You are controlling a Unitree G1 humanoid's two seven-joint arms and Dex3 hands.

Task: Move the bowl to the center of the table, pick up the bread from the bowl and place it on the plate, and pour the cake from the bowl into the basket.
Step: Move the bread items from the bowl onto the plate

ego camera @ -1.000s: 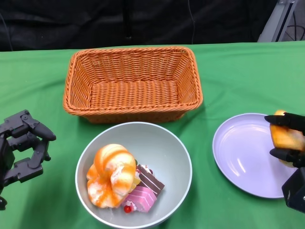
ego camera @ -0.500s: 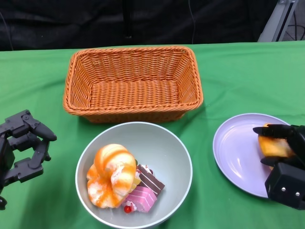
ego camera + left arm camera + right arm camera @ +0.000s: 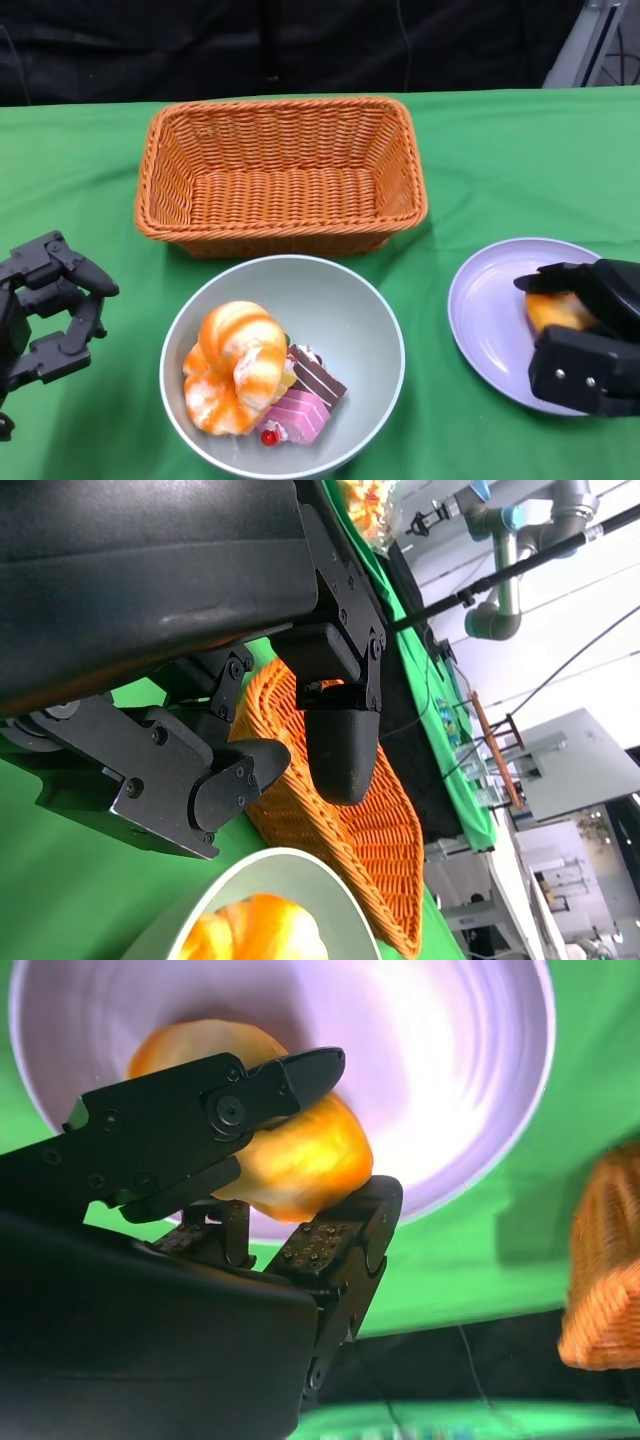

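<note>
Bread (image 3: 553, 309) pinched in right hand (image 3: 583, 335), low over the plate (image 3: 490, 320), toward the side away from the bowl. Right wrist view: fingers (image 3: 300, 1070) clamp the bread (image 3: 300, 1160) from opposite sides, with the plate (image 3: 470, 1080) straight behind it; whether bread touches plate I cannot tell. Glossy orange-brown crust, rounded; looks light and soft, probably a foam or plastic prop, so it should give slightly under pressure. A hold across the widest part, as now, looks sound; the smooth skin may slip if the grip loosens unevenly.

Bowl (image 3: 345, 300) sits just in front of the basket (image 3: 280, 170), left of the plate and apart from it. Inside it: a large orange-and-white swirl bun (image 3: 235, 365) and a pink-and-brown cake slice (image 3: 305, 400) lying against it. Cake looks small and light, likely to slide out easily when tipped; bun could roll out with it.

Left hand (image 3: 45, 310) hovers left of the bowl, well apart from it, fingers nearly closed and loosely curved, holding nothing. Left wrist view shows its fingers (image 3: 340, 750) only slightly apart over the cloth (image 3: 60, 880), basket (image 3: 340, 830) beyond.
</note>
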